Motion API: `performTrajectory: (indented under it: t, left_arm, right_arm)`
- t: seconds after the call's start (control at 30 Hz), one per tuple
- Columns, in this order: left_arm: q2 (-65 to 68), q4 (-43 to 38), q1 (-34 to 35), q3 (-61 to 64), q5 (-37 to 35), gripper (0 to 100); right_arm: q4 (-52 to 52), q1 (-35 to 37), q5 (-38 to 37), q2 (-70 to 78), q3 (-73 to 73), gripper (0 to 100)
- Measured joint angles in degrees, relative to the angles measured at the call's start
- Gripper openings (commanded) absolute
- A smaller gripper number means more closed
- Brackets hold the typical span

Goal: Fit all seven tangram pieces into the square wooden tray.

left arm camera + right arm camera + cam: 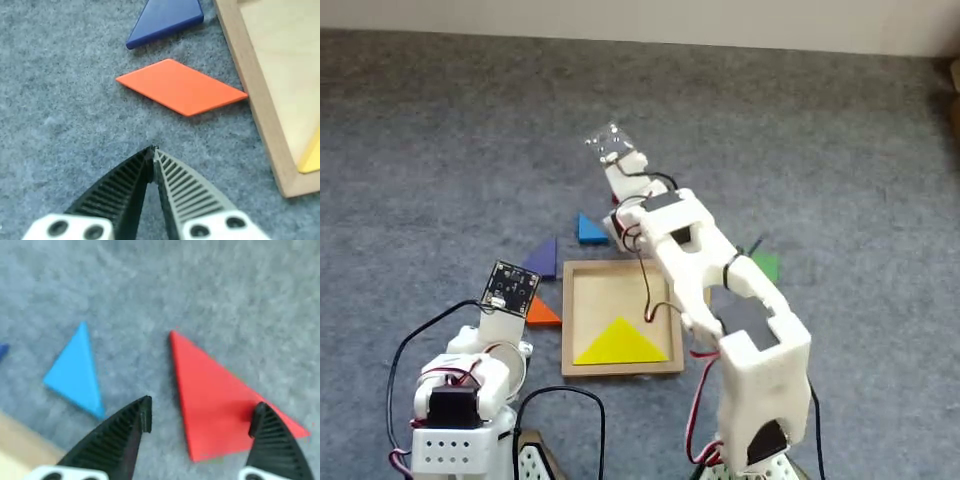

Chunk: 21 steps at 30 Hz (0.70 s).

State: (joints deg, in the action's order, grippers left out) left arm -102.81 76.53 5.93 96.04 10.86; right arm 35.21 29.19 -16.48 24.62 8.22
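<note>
Square wooden tray (567,320): flat on grey felt (440,150), in front of the 2 arm bases; far right corner covered by the right arm in the high view.

Yellow triangle (620,342): large, lying inside the tray along its near edge; cut off at the frame edge in the left wrist view.

Orange parallelogram (182,87): on the felt just outside the tray's left rim, 1 tip close to the wood, contact not clear.

Dark blue triangle (167,17): beyond the orange piece, cropped at the frame edge.

Light blue triangle (75,372): small, on the felt past the tray's far rim.

Red triangle (217,395): beside the light blue one, apart from it; mostly hidden under the arm in the high view.

Green piece (765,265): right of the tray, shape masked by the right arm.

Left gripper (152,152): fingers pressed together, holding nothing, tips over bare felt near the orange piece.

Right gripper (201,415): fingers spread wide, straddling the red triangle; 1 tip overlapping its edge, contact impossible to judge.
</note>
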Motion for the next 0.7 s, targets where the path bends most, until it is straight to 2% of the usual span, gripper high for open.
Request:
performTrajectory:
  t: [0.23, 0.43, 0.53, 0.7]
  left_arm:
    - [0.0, 0.0, 0.0, 0.0, 0.0, 1]
    - [0.0, 0.0, 0.0, 0.0, 0.0, 1]
    - [0.0, 0.0, 0.0, 0.0, 0.0, 1]
    - [0.0, 0.0, 0.0, 0.0, 0.0, 1]
  right_arm:
    - [0.62, -3.43, 0.0, 3.08, -3.96, 29.6]
    - [7.65, -7.82, -0.44, 2.46, -5.01, 13.9]
    - [10.02, -10.29, -5.36, 2.11, -5.01, 7.7]
    - [17.23, -14.33, -12.13, 2.11, -5.1, 7.3]
